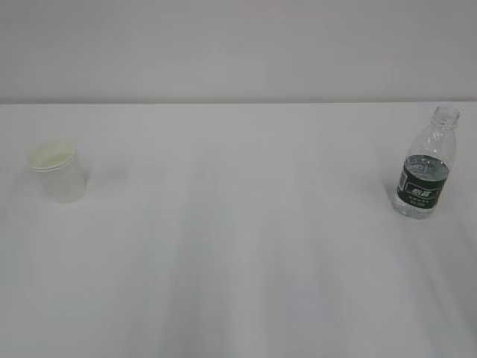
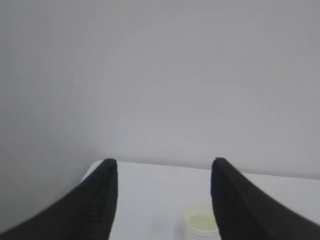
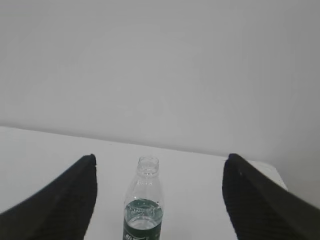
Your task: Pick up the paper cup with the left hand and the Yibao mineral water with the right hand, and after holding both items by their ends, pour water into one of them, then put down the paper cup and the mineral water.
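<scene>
On the white desk (image 1: 238, 246) the paper cup (image 1: 57, 171) stands upright far over at nine o'clock in the exterior view; the Yibao mineral water (image 1: 426, 165) stands upright and uncapped far over at three o'clock; the two are well apart, and no arm shows in that view. From the left wrist, the left pincer (image 2: 162, 200) is parted with nothing between its jaws; the cup (image 2: 201, 218) lies ahead and low, toward five o'clock, close by the right-side jaw, so a sideways correction looks needed. The right pincer (image 3: 159, 200) gapes wide and empty; the bottle (image 3: 144, 202) sits ahead toward six o'clock, its long axis vertical, slightly left of centre.
</scene>
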`<state>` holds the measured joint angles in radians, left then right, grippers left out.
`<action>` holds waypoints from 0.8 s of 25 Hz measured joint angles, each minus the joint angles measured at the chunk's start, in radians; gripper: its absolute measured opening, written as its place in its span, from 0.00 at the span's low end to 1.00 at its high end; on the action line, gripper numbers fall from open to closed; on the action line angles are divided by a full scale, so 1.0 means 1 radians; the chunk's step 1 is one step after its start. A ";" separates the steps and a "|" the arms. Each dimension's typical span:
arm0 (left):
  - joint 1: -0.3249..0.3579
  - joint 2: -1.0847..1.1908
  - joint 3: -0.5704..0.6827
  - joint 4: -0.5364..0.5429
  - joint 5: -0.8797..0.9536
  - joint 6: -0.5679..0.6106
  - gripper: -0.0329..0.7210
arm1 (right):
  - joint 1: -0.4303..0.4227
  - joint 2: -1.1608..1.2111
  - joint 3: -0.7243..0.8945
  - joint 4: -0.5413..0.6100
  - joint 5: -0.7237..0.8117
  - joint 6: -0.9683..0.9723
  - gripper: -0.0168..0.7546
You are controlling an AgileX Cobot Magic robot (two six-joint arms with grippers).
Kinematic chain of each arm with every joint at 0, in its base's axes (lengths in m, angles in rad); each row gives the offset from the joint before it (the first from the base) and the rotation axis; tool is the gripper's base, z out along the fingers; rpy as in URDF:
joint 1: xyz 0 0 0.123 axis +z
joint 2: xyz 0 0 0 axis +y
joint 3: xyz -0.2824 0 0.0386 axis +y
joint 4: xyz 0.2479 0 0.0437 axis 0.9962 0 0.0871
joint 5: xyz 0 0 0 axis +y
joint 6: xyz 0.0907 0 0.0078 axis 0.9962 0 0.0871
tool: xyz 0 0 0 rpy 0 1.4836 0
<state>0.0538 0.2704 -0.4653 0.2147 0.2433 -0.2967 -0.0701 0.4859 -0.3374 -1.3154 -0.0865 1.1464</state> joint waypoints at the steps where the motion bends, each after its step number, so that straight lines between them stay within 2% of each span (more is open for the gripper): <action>1: 0.000 0.000 0.000 0.000 0.000 0.000 0.60 | 0.000 0.025 -0.002 0.000 0.000 0.008 0.79; 8: 0.000 0.000 0.000 -0.002 0.000 0.000 0.59 | 0.000 0.296 -0.073 0.000 -0.020 0.108 0.79; 12: 0.000 0.000 0.000 -0.002 0.000 0.000 0.59 | 0.000 0.458 -0.105 0.031 -0.128 0.030 0.73; 15: 0.000 0.000 0.000 -0.002 0.000 0.000 0.58 | 0.000 0.589 -0.105 0.204 -0.244 -0.185 0.65; 17: 0.000 0.000 0.000 -0.002 0.000 -0.001 0.58 | 0.000 0.652 -0.103 0.352 -0.341 -0.316 0.63; 20: 0.000 0.000 0.000 -0.002 0.000 -0.001 0.57 | 0.000 0.710 -0.070 0.507 -0.535 -0.475 0.62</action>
<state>0.0538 0.2704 -0.4653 0.2129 0.2433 -0.2974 -0.0701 1.1960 -0.4072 -0.8083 -0.6217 0.6713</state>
